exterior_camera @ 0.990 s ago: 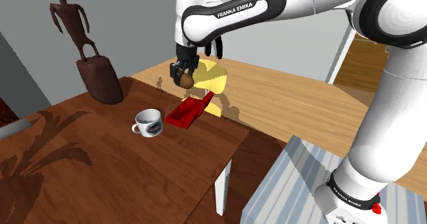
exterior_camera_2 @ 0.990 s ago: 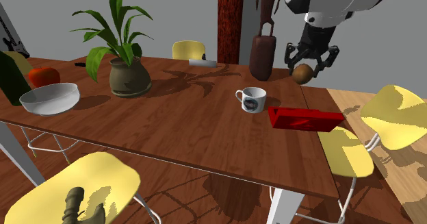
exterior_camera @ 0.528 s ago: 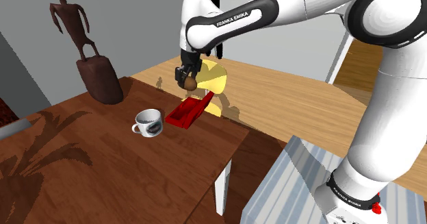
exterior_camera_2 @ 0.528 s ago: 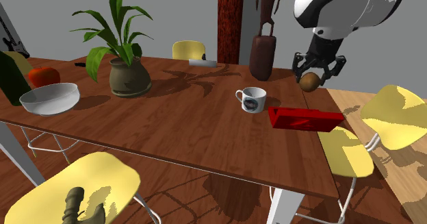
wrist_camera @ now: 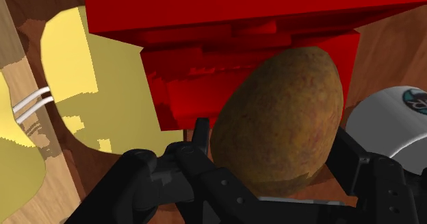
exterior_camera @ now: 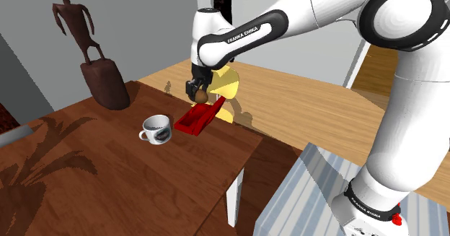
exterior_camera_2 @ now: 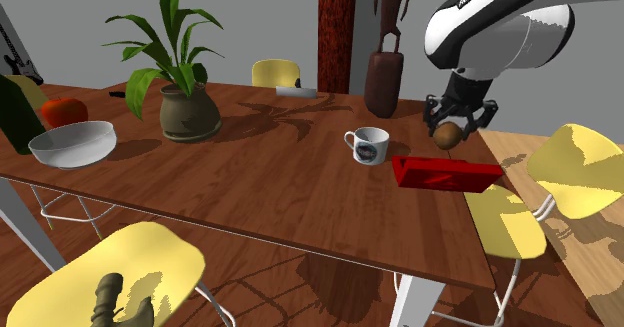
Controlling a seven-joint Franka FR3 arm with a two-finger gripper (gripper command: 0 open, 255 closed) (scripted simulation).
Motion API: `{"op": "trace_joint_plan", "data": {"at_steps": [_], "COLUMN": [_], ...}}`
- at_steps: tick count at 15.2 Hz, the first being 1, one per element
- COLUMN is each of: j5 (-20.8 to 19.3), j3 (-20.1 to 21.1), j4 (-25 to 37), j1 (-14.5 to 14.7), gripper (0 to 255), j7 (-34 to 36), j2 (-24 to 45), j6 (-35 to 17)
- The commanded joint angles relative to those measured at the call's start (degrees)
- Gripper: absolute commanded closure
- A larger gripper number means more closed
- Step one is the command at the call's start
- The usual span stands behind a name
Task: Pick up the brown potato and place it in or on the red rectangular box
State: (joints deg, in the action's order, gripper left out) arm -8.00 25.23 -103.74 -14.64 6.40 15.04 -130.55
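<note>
- The hand (exterior_camera: 197, 92) is clamped on the brown potato (exterior_camera: 198, 96). The potato hangs in the air between the two black fingers, above the red box (exterior_camera: 197, 119) and not touching it.
- From the wrist view, the box (wrist_camera: 226, 31) lies straight ahead of the hand (wrist_camera: 270, 146). The potato (wrist_camera: 280, 120) seems nearer one side than the middle, so on release it could strike the rim and roll out.
- The box sits by the worktop (exterior_camera_2: 250, 165) edge, with a yellow chair (exterior_camera_2: 585, 165) just beyond it. A bounce could carry the potato off the worktop.
- A white mug (exterior_camera_2: 368, 144) stands close beside the hand, and sideways drift while lowering could knock it.
- The potato is rounded, so a jolt may turn it in the grip.
- The box looks shallow, so a drop from this height could shift it.
</note>
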Motion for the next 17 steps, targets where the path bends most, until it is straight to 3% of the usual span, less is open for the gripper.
{"op": "trace_joint_plan", "data": {"at_steps": [1, 8, 9, 14, 17], "j5": [-0.2, -0.2, -0.2, -0.2, 1.9], "j3": [0.0, 0.0, 0.0, 0.0, 0.5], "j4": [-0.6, -0.6, -0.6, -0.6, 0.6], "j1": [0.0, 0.0, 0.0, 0.0, -0.7], "gripper": [255, 255, 0, 0, 0], "j7": [0.2, 0.2, 0.2, 0.2, -1.2], "j2": [0.2, 0.2, 0.2, 0.2, -3.3], "j6": [-0.8, -0.8, -0.8, -0.8, 3.6]}}
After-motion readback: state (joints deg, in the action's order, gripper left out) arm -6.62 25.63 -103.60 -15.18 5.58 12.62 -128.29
